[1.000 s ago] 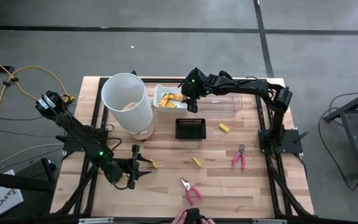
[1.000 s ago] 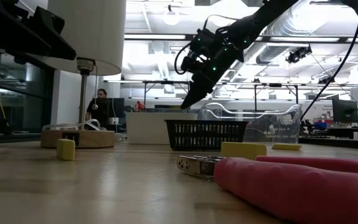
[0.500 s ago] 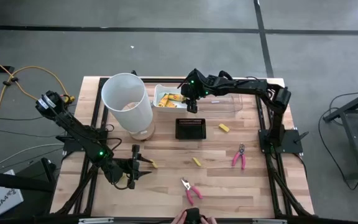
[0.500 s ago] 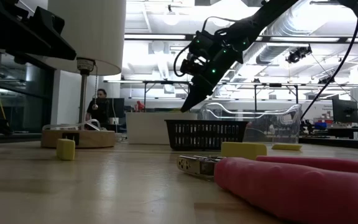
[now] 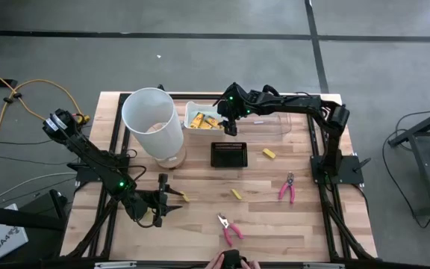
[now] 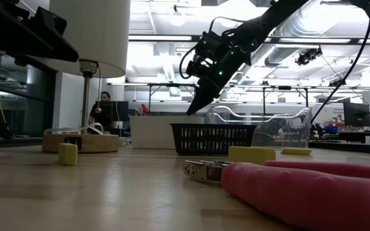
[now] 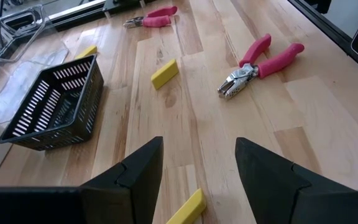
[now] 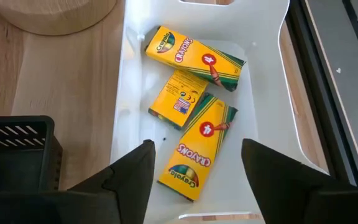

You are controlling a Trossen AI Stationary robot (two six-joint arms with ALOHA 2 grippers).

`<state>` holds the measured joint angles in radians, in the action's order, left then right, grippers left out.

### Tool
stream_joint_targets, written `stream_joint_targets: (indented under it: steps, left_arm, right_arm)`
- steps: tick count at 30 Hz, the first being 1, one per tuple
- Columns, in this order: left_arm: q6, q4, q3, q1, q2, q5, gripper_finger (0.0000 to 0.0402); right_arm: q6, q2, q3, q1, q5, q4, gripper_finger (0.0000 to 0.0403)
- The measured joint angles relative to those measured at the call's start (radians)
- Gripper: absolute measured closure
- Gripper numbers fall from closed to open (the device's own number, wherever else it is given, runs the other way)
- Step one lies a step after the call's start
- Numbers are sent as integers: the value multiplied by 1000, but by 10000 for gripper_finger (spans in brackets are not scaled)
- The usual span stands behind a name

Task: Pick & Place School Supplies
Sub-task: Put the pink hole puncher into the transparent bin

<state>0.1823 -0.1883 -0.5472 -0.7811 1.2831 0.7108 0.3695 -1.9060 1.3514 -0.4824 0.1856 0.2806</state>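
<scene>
Three yellow crayon packets lie flat in a white tray near the table's far edge. My right gripper hangs open over the tray's near end, touching nothing. My left gripper is open and low over the near left of the table; a tiny yellow block lies on the wood between its fingers, apart from them. Two more blocks and two pink-handled pliers lie loose on the table.
A lamp with a large white shade stands left of the tray. A black slotted basket sits just in front of the tray, and a clear container to its right. A person's hand shows at the near edge.
My right gripper has shifted slightly over the white tray early on, then kept still, opening wider to let go of a crayon packet. That packet now lies in the tray; the blocks and pliers lie where they were.
</scene>
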Motion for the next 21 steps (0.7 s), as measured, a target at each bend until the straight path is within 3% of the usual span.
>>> stream_joint_targets:
  steps: [21]
  left_arm:
    - [0, 0, 0, 0, 0, 0, 208]
  right_arm:
    - [18, 23, 0, 53, -34, -31, 172]
